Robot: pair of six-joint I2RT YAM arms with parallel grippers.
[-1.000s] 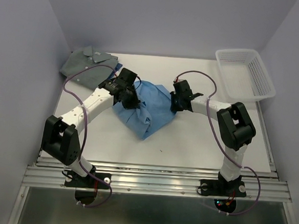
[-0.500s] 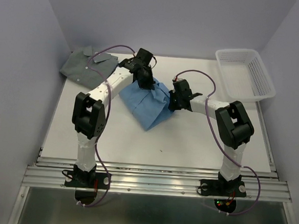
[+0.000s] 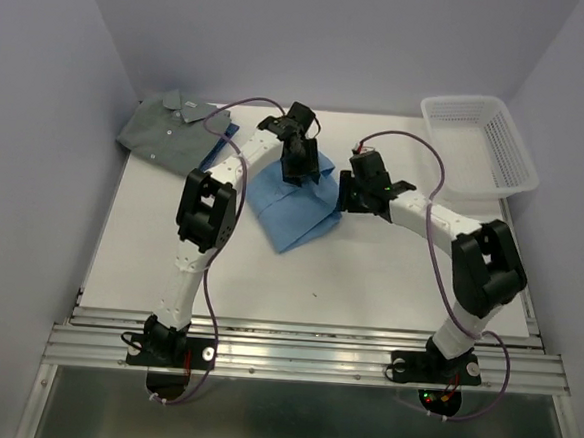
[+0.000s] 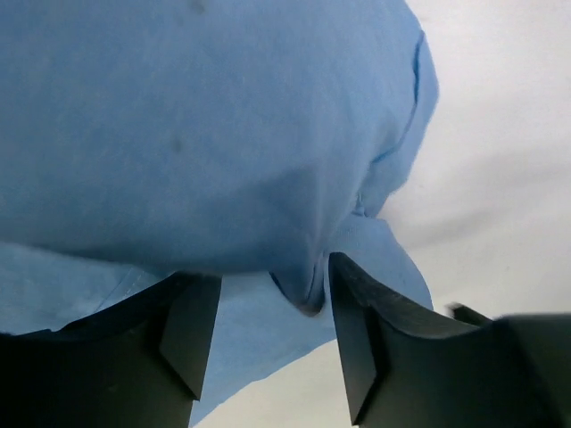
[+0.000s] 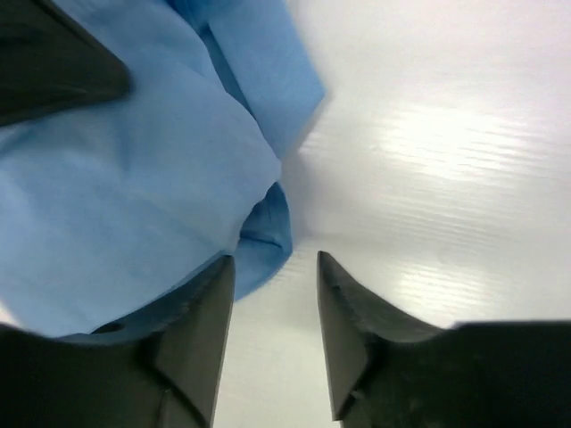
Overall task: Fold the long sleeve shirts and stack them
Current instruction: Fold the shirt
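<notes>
Sky-blue shirt (image 3: 288,204): lies at the centre-rear of the worktop (image 3: 368,274), folded into a rough rectangle. The cloth is plain and softly creased.

Left jaws: apart, over the shirt's rear edge, with the fingers (image 4: 187,330) flanking a hanging fold.

Right jaws: apart, at the shirt's right edge, one finger over the hem, the other over bare worktop.

Grey-green shirt (image 3: 173,131): folded, collar uppermost, in the rear-left corner. A sliver of darker blue cloth (image 3: 226,134) shows at its right edge.

Worktop: white, glossy. A white mesh basket (image 3: 461,100) occupies the rear-right corner. Pale lavender walls (image 3: 39,111) enclose three sides.
</notes>
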